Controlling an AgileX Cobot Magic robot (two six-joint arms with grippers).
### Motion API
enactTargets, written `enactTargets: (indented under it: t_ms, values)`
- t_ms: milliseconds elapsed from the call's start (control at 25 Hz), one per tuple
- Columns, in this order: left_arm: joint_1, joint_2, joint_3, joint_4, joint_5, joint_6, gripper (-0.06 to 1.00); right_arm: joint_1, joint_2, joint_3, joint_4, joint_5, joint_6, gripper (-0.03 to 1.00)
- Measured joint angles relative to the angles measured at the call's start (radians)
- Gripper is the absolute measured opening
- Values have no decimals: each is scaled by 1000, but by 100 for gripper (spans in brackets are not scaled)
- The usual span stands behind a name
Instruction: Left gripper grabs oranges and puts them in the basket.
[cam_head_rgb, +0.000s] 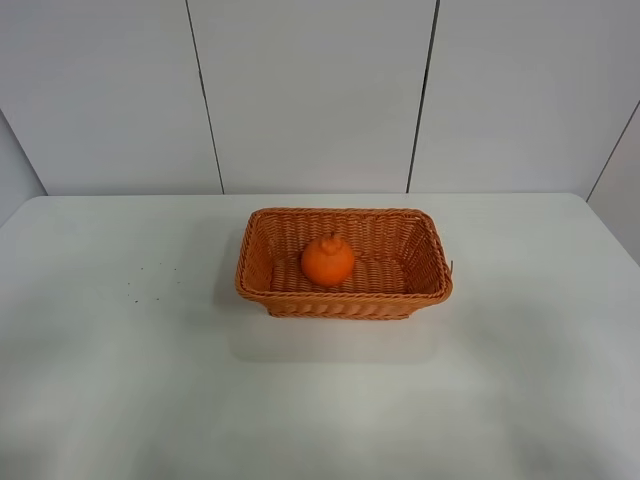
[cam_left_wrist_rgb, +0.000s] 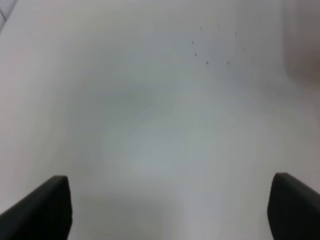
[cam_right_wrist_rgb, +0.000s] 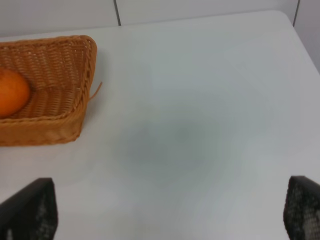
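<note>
The orange (cam_head_rgb: 327, 261) is sitting inside the basket (cam_head_rgb: 345, 296), so placement appears complete. Both tools, left (cam_left_wrist_rgb: 167, 205) and right (cam_right_wrist_rgb: 170, 210), are hovering released over bare desk (cam_head_rgb: 120, 380), grasping nothing.

The rectangular orange-brown woven wicker basket (cam_head_rgb: 344, 262) stands on the flat white counter (cam_head_rgb: 120, 380), a little right of the middle of the exterior high frame. The round bright orange fruit with a knobby top (cam_head_rgb: 327, 260) lies inside it, left of the basket's middle. The panelled wall (cam_head_rgb: 310, 90) stands behind the counter.

Bright even light, soft shadows, blurred left wrist view.
</note>
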Motion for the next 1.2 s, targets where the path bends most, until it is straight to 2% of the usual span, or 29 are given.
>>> enactTargets:
  t_ms: [240,400,1200]
  values:
    - [0,-77,47,12,20,-1,89,0,0,0,0,0,0,69]
    - [0,-91,65,13,-4,-1,89,0,0,0,0,0,0,69]
    - [0,-114,66,8,-5,-1,89,0,0,0,0,0,0,69]
